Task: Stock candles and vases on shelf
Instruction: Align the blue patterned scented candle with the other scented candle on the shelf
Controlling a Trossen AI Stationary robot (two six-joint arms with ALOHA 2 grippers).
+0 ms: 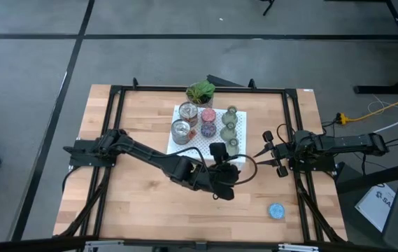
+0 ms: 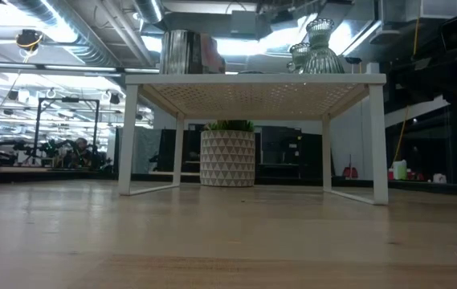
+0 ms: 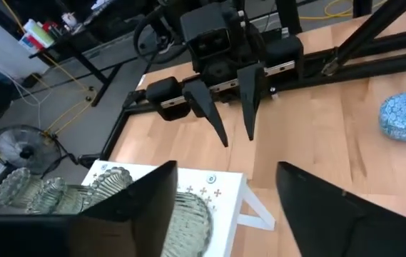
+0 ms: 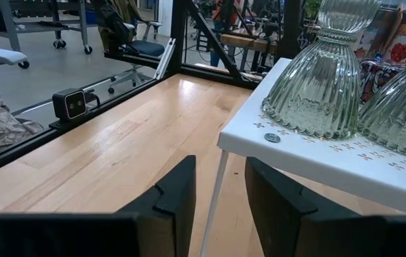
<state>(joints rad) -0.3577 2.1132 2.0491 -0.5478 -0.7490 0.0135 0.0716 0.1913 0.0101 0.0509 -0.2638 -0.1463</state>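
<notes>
With our left gripper (image 1: 228, 183) open and empty beside the shelf (image 1: 185, 145), we risk toppling the vases (image 1: 231, 130).

A leafy potted plant (image 1: 201, 92) in a white patterned pot is sitting on the wooden tabletop (image 1: 136, 203) at its far edge. A floor fan (image 3: 23, 148) is standing below, beside yellow cables (image 1: 377, 112) trailing across the grey floor.
</notes>
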